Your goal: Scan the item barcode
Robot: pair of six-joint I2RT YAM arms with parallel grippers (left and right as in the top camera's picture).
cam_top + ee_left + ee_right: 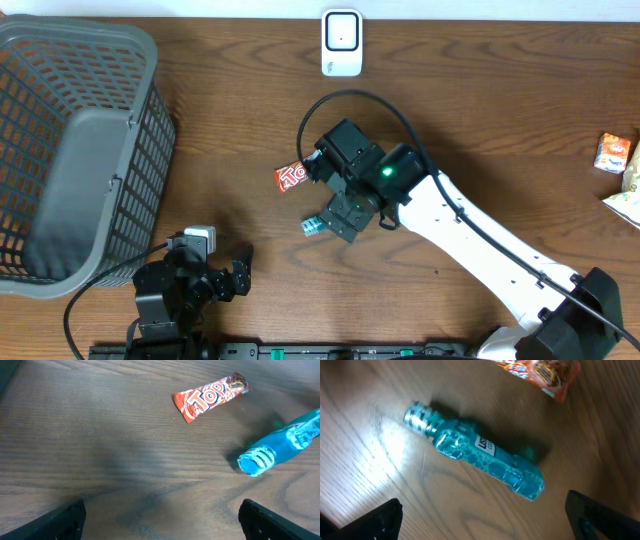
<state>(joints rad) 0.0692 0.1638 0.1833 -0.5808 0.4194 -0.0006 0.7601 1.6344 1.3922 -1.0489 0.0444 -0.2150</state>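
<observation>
The right gripper (482,510) hovers directly over the small clear plastic bottle of blue-green liquid with a ribbed cap (485,462), its jaws spread wide and touching nothing. This reads as the pick-up stage, with the scan itself not yet done. The bottle lies on its side near the middle of the brown wooden table (480,120), cap pointing one way and base the other, on a slant between the two fingers. Closing across its narrow body probably calls for a turn of the wrist before coming down. No barcode shows, only lettering on the label, so the bottle may need rolling before it faces the white box-shaped scanner (342,42) at the far edge. The red "Top" candy bar (210,397) lies near the bottle, apart from it but close enough for a finger to clip. The left gripper (161,510) waits low near the front edge, jaws open and empty. The candy bar lies between bottle and scanner, and a black cable (352,93) loops there. The grey plastic mesh basket (150,160) stands well apart at one side.
</observation>
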